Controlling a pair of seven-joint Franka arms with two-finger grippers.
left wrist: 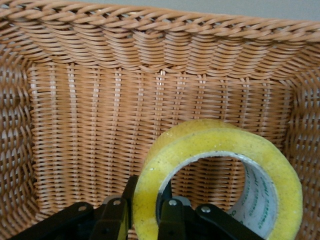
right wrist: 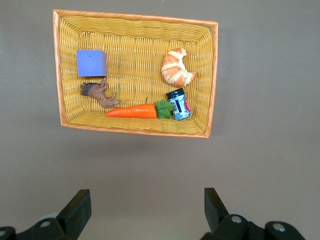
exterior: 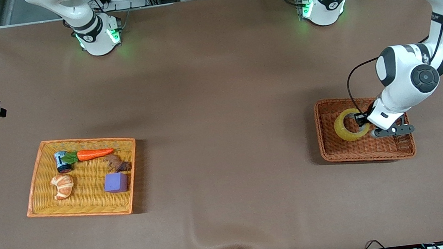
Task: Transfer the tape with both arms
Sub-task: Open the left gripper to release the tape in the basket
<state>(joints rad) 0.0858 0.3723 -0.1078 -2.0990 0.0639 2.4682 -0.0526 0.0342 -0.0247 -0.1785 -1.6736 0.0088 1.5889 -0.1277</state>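
The tape (exterior: 343, 131), a yellowish ring-shaped roll, is in the brown wicker basket (exterior: 360, 154) at the left arm's end of the table. My left gripper (exterior: 362, 120) is down in that basket and shut on the roll's wall. In the left wrist view the tape's hole faces up, with one finger inside the ring and one outside, my left gripper (left wrist: 147, 189) clamping it. My right gripper (right wrist: 147, 200) is open and empty, high over the table near the yellow tray. It is at the left edge of the front view.
An orange-rimmed yellow wicker tray (exterior: 88, 208) at the right arm's end holds a carrot (exterior: 95, 153), a croissant (exterior: 63, 186), a purple cube (exterior: 115, 182), a small jar (exterior: 61, 161) and a brown lump (exterior: 117, 163). It also shows in the right wrist view (right wrist: 135, 132).
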